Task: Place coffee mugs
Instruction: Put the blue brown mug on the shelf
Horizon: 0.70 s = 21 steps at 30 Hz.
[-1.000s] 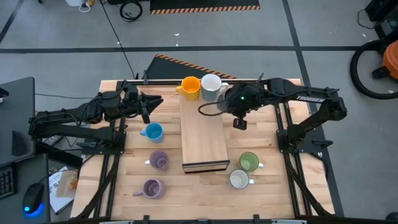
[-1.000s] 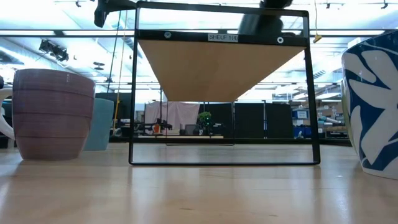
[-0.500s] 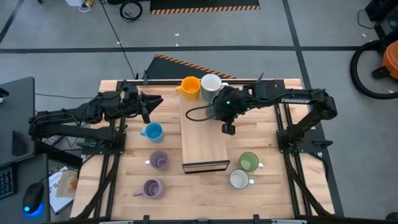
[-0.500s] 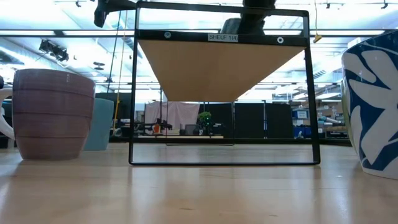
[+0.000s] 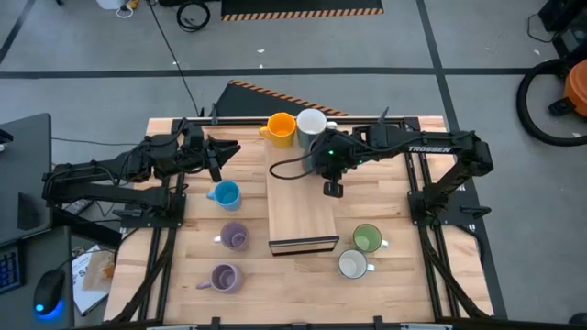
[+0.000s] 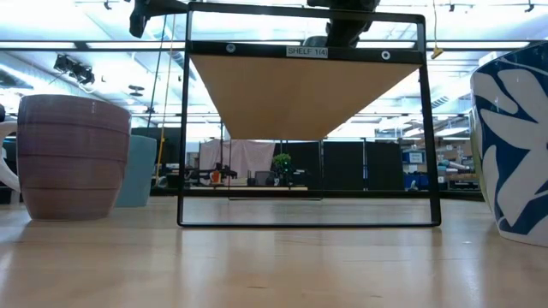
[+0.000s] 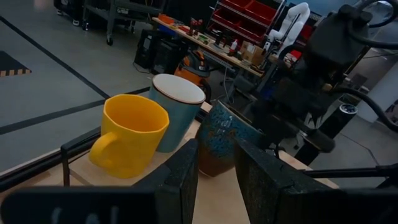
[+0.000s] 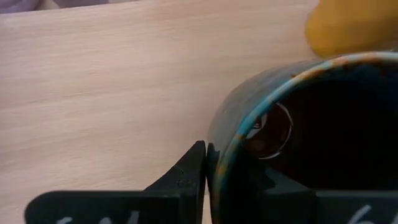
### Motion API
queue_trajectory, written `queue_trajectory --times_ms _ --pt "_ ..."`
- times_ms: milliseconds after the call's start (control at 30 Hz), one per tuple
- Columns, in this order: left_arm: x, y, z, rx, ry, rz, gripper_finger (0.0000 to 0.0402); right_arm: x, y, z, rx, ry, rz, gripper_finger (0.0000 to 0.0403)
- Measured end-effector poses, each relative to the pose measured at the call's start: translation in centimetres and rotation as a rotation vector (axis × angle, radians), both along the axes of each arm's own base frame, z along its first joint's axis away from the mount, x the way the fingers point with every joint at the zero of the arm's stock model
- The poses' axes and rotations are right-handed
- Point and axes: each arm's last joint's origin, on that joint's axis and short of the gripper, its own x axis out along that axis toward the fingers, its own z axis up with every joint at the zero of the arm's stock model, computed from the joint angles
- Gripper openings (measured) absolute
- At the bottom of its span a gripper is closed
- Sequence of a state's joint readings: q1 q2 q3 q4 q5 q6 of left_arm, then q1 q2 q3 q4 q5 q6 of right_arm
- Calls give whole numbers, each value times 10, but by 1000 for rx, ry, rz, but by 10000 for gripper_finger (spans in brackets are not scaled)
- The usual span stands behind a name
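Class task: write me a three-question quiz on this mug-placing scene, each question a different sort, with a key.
1. True or false: the right gripper pinches the dark mug by its rim.
2. How many mugs stand on the table, off the wooden board?
3. The green mug stands next to: A the orange mug; B the white patterned mug; C the light blue mug.
Key: 1 true; 2 five; 3 B.

Two dark jointed arms, the right arm (image 5: 431,147) lettered white.
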State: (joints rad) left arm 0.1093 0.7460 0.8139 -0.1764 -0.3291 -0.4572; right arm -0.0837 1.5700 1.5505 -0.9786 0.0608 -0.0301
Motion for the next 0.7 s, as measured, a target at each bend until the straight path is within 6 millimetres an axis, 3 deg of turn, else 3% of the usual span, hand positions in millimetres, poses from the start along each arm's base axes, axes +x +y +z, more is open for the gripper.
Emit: queue_trajectory --times_ms 467,700 --pt "0 0 0 -2 -2 0 110 5 -1 4 -41 -66 8 81" --pt "0 0 0 -2 -2 0 110 6 -2 4 -55 -68 7 121"
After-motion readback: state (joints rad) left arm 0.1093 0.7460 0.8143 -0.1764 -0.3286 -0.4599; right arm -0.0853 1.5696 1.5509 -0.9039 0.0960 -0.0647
